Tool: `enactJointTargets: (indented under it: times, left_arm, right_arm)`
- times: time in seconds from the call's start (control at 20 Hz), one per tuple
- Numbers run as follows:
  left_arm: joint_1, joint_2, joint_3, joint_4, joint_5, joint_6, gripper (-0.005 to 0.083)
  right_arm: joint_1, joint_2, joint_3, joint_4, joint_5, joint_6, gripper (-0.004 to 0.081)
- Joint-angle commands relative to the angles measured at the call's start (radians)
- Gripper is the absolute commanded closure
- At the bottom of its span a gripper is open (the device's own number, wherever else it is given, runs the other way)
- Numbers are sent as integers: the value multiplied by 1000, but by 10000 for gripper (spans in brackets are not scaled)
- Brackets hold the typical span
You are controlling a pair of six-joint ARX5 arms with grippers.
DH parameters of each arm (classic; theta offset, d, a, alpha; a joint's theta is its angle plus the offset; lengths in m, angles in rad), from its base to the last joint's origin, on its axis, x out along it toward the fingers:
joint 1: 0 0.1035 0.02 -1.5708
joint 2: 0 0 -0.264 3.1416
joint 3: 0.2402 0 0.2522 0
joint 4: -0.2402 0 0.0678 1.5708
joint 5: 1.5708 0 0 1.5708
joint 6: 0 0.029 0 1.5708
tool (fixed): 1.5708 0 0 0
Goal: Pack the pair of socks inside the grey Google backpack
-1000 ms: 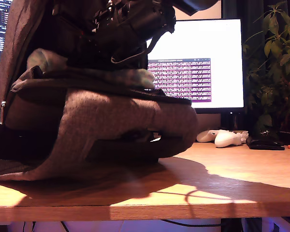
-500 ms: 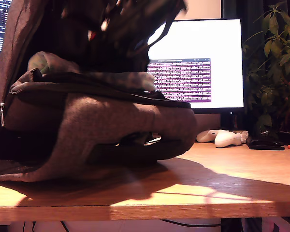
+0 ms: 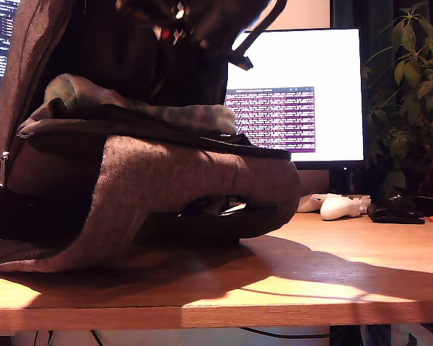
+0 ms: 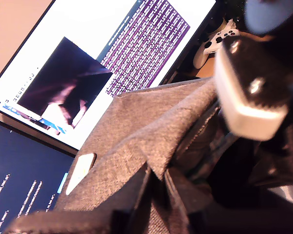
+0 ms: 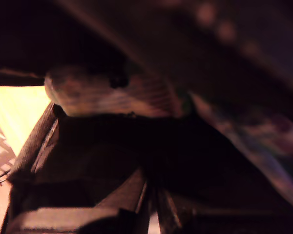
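My first gripper [image 4: 149,195] is pinching the edge of the grey Google backpack [image 3: 151,187], holding it up. I cannot tell if my second gripper is spread or pressed together. The pair of socks [image 3: 141,108] lies across the open mouth. Next, I think, push them deeper inside.
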Motion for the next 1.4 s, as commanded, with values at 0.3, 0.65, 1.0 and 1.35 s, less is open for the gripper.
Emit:
enactJointTargets:
  times: [0.3, 0.65, 1.0, 1.35]
  left_arm:
    - [11, -17, 51, 48, 15, -8, 795]
    - [11, -17, 51, 43, 29, -11, 795]
    - [11, -17, 51, 43, 37, -11, 795]
    - [11, -17, 51, -3, 40, -28, 779]
  right_arm:
    - [5, -131, -55, -58, 27, -2, 782]
    - [-13, -363, -280, -34, 105, -2, 782]
    - [-110, -527, -486, 55, 100, -2, 782]
    - [-153, -478, -486, 120, 74, -2, 782]
